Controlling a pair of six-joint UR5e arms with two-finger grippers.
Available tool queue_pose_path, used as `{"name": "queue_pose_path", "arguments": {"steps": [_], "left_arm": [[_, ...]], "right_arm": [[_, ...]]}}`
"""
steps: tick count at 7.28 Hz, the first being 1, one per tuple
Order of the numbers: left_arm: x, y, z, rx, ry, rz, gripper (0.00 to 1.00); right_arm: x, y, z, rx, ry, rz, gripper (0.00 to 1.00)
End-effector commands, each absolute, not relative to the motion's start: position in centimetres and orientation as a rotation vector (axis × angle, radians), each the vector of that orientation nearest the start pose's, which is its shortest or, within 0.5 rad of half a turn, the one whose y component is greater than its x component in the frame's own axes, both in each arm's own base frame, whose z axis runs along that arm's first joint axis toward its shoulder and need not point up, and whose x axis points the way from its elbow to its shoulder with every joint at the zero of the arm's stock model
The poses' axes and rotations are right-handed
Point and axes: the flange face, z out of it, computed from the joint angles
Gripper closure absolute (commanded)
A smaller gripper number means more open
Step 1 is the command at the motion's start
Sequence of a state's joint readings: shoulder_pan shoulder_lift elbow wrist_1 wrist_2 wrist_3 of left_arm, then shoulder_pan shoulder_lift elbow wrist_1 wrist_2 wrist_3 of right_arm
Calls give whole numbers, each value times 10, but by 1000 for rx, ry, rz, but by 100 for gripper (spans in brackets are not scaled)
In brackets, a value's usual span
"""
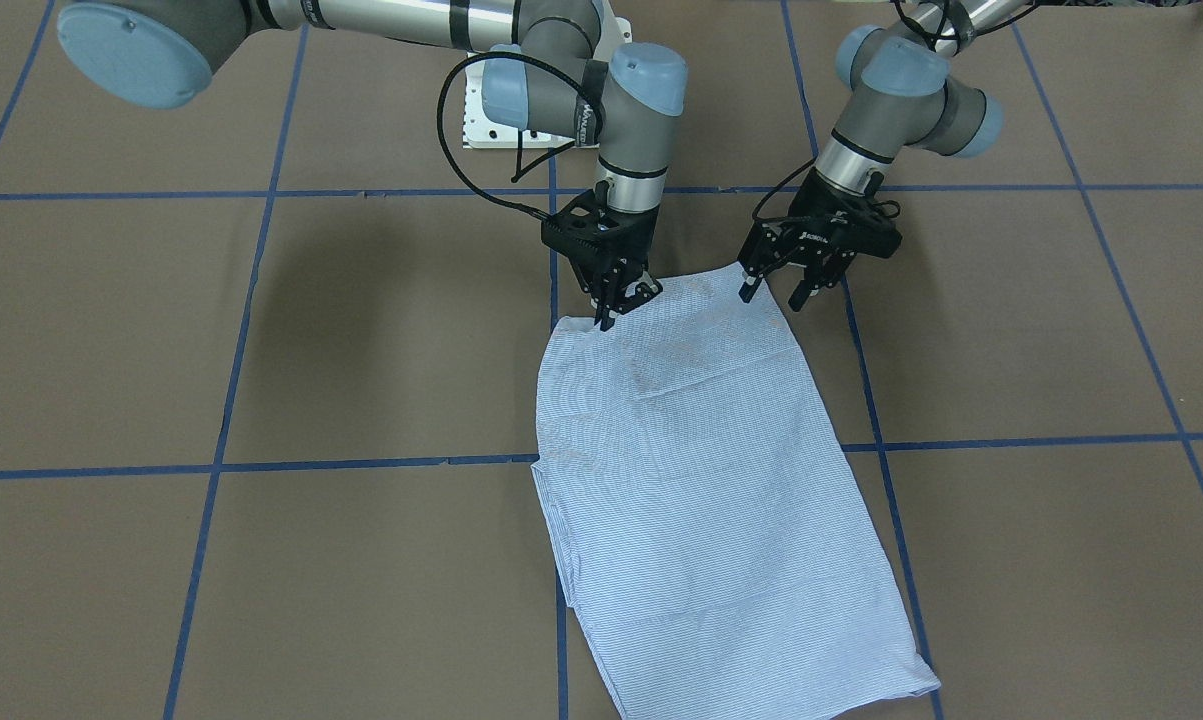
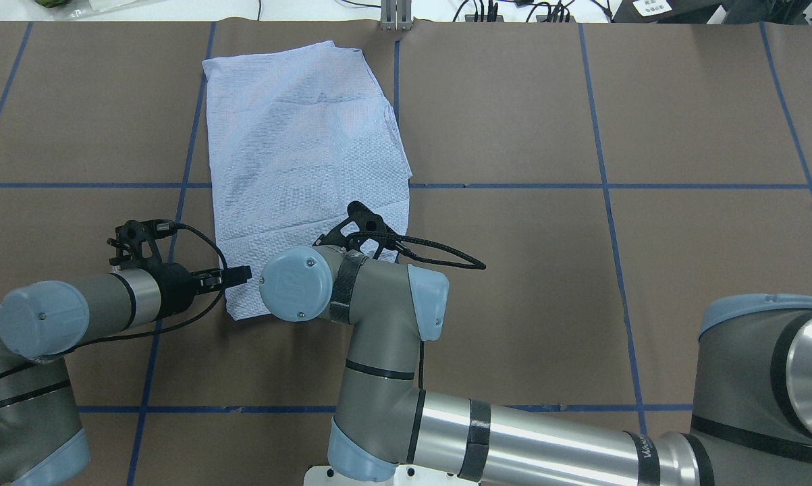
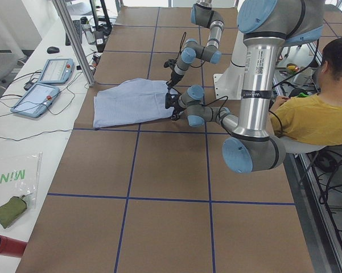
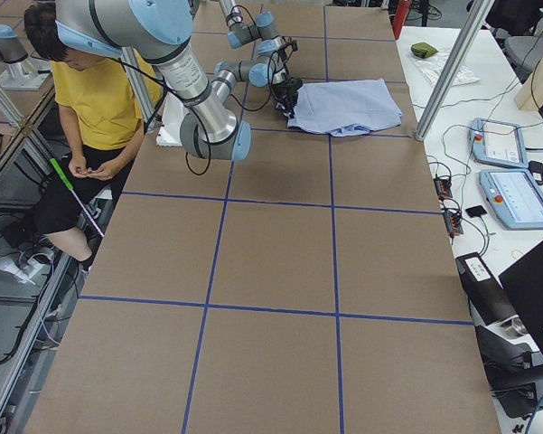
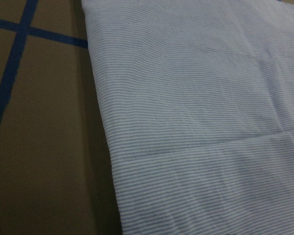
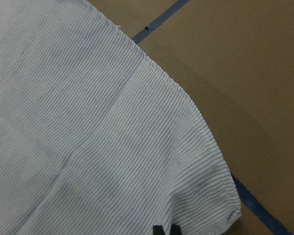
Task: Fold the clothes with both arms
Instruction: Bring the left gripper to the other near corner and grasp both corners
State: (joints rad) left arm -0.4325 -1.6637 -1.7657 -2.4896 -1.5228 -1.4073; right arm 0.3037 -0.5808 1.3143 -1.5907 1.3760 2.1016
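Observation:
The light blue striped shirt (image 1: 701,480) lies folded into a long rectangle on the brown table, also in the overhead view (image 2: 298,148). Its collar and buttons are hidden. My right gripper (image 1: 609,315) stands tip-down at the shirt's near corner, fingers together on the fabric edge. Its fingertips (image 6: 159,230) show close together at the cloth edge (image 6: 88,137). My left gripper (image 1: 776,292) is open at the other near corner, just above the table. It also shows in the overhead view (image 2: 240,273). The left wrist view shows the shirt (image 5: 195,122) and the table.
Blue tape lines (image 1: 361,463) grid the table. The white pedestal base (image 1: 491,125) stands behind the grippers. A seated person in yellow (image 3: 318,114) is beside the robot. Two teach pendants (image 3: 45,85) and an aluminium post (image 3: 74,40) stand past the shirt's far end.

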Motion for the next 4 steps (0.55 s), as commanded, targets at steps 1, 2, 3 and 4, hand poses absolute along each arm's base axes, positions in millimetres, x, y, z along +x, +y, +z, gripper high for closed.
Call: {"name": "queue_pose_path", "arguments": {"steps": [1, 2, 3, 4], "left_arm": [[444, -342, 412, 383, 1154, -245, 21], [448, -336, 410, 377, 1159, -235, 23], [452, -330, 409, 368, 1163, -224, 24], [455, -325, 409, 360, 1165, -214, 23]], "right_arm": [[-704, -381, 142, 111, -752, 866, 100], [-704, -381, 143, 112, -751, 866, 100], [-704, -381, 146, 111, -748, 867, 100], [-704, -381, 147, 115, -747, 868, 100]]}}
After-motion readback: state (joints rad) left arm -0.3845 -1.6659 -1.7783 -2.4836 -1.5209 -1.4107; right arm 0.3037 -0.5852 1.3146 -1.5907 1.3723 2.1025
